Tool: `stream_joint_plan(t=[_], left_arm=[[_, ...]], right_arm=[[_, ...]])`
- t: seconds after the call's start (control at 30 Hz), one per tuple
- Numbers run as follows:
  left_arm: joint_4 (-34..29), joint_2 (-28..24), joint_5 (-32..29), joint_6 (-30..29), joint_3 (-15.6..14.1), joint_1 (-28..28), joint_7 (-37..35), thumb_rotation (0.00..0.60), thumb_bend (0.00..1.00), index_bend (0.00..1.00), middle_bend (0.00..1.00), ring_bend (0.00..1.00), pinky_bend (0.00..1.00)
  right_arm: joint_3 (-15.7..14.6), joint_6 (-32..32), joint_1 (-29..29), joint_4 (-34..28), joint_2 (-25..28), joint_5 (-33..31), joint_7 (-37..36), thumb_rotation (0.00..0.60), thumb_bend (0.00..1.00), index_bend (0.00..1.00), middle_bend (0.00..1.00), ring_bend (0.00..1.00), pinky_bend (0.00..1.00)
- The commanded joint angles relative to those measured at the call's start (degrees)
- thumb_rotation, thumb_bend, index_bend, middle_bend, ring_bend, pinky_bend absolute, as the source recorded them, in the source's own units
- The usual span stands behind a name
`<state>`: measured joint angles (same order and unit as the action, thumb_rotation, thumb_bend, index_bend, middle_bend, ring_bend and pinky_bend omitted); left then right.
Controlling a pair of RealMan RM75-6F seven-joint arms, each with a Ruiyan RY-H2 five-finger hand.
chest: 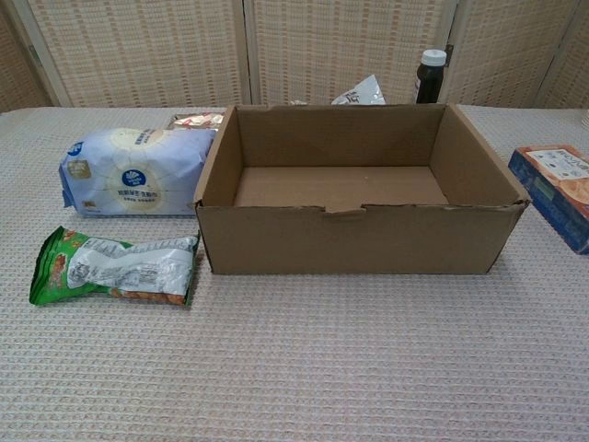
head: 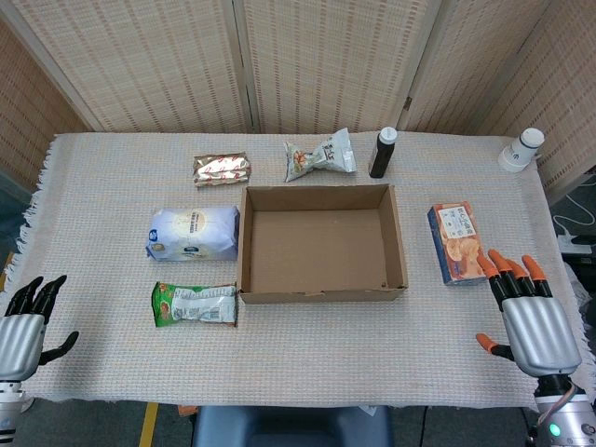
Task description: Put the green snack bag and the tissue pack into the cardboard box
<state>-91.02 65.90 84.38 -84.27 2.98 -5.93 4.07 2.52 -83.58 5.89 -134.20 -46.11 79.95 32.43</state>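
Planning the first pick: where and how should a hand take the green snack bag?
Grip the green snack bag across its short width at mid-body, coming straight down. It lies flat with its long axis left-right and its right end close to the cardboard box, so a side approach there looks blocked. The left hand is probably the better choice, being nearer.

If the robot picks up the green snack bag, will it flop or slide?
The crinkled green snack bag would probably bend and sag, since its film looks wrinkled. Its glossy surface may be slippery. It looks flat, so likely light and unlikely to roll.
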Motion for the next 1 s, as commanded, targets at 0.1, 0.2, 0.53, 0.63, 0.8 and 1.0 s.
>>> stream_joint_plan(t=[0.1,0.2,0.53,0.63,0.8,1.0], left_arm=[[0.0,0.0,-0.2,0.2,0.0,0.0,-0.1,0.600,0.25,0.01,0.12,0.00,0.10],[0.2,0.1,0.1,-0.2,0.0,0.0,0.0,0.600,0.25,0.01,0.12,0.00,0.10],[0.6,0.2,0.7,-0.8,-0.1,0.1,0.7,0.600,0.25,0.02,0.12,0.00,0.11],[-0.5,-0.5,2.2,-1.3,-0.6,0.1,0.4,0.600,0.25,0.03,0.12,0.01,0.12],[-3.8,-1.8,8.0,-3.0,-2.6,0.1,3.2,0.600,0.25,0.09,0.12,0.02,0.24],[-14.1,-4.4,13.1,-2.1,-3.5,-1.2,10.8,0.600,0.25,0.09,0.15,0.07,0.26]], right_arm=[[0.0,-0.1,0.0,-0.1,0.2,-0.1,-0.2,0.600,0.00,0.02,0.01,0.00,0.00],[-0.2,0.2,0.0,-0.3,0.4,-0.2,-0.1,0.600,0.00,0.02,0.01,0.00,0.00],[0.0,-0.5,-0.1,1.0,-0.2,2.3,-1.9,0.600,0.00,0.04,0.01,0.00,0.00],[0.1,-0.4,-0.1,1.1,-0.1,1.6,-1.7,0.600,0.00,0.04,0.01,0.00,0.00],[0.2,-0.4,0.0,1.0,-0.4,1.4,-1.3,0.600,0.00,0.03,0.01,0.00,0.00],[0.0,0.1,0.1,0.9,-0.6,0.5,-0.5,0.600,0.00,0.03,0.01,0.00,0.00]])
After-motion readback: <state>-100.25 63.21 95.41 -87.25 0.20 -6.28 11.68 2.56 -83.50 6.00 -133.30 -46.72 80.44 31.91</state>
